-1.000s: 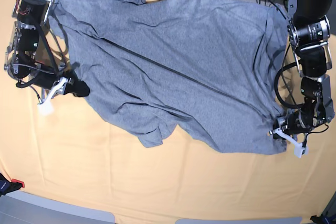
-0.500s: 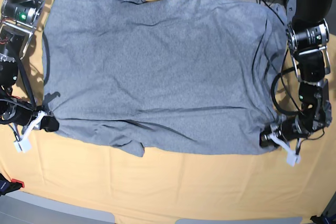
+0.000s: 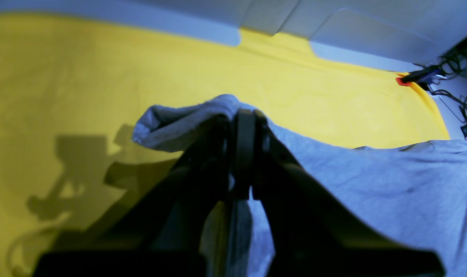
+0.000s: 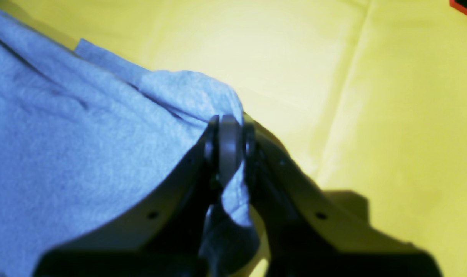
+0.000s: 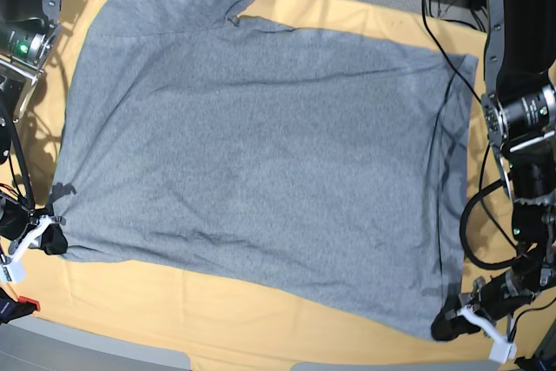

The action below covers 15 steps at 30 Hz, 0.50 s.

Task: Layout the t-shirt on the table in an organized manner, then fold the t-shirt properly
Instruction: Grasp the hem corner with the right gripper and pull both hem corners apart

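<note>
**Stretching flat: shirt pulled taut toward the frame's lower edge**

Comparing with a second ago: t-shirt (image 5: 261, 154) then bunched, with a diagonal fold and a ragged lower edge in mid-frame; now drawn out into one broad grey sheet covering most of the table (image 5: 287, 323) in the base view. Lower corners hauled down and outward to lower left and lower right of frame. Few wrinkles left; one sleeve folded at top left, a doubled strip along the right edge. Likely reading: layout step nearly done, folding not begun.

Left gripper (image 5: 452, 323), lower right of base view: clamped on the shirt's corner, cloth draped over the closed jaws in its wrist view (image 3: 244, 115). Right gripper (image 5: 52, 239), lower left: likewise pinching a corner, grey fabric squeezed between the fingertips (image 4: 228, 127). Both corners over the yellow cloth; contact with it not discernible.
</note>
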### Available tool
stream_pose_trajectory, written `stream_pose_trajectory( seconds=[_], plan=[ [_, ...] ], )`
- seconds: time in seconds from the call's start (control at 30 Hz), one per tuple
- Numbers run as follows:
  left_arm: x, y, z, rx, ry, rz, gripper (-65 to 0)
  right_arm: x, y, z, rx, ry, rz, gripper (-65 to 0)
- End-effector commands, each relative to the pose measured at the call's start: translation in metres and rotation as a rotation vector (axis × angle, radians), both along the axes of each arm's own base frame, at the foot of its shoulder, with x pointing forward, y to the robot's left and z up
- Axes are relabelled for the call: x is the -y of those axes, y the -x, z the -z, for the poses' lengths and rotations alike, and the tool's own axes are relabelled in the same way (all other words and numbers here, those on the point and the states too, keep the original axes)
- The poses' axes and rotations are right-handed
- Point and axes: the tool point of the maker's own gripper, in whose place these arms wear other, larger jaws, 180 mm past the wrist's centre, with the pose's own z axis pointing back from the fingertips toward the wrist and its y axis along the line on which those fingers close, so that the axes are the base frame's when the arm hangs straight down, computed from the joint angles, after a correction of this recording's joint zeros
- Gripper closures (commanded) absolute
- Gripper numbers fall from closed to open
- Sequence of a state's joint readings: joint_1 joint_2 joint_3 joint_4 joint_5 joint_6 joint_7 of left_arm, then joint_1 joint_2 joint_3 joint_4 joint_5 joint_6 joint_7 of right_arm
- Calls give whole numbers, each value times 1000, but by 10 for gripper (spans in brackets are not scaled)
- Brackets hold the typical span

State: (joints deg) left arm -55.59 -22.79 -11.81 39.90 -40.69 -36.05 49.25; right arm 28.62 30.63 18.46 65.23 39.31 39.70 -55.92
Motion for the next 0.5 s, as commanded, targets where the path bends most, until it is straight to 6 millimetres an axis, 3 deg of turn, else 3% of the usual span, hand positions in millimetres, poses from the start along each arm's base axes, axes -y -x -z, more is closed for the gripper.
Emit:
stream_pose_trajectory(
  seconds=[0.0,0.13,0.3,0.4,0.47],
  plan=[
    [6,-10,-38,98,23,7,0,9,-10,-31,90,12,8,0],
    [27,-12,-28,81,21,35,0,9,-9,-30,87,12,8,0],
    [28,-9,-9,53,-1,29,0,16,-6,-23,59,56,21,-20],
    [25,-7,-2,37,-5,26,0,19,-7,-22,53,45,54,-217],
    [23,-3,5,8,-10,29,-139,22,-6,-20,37,42,69,-315]
  ],
)
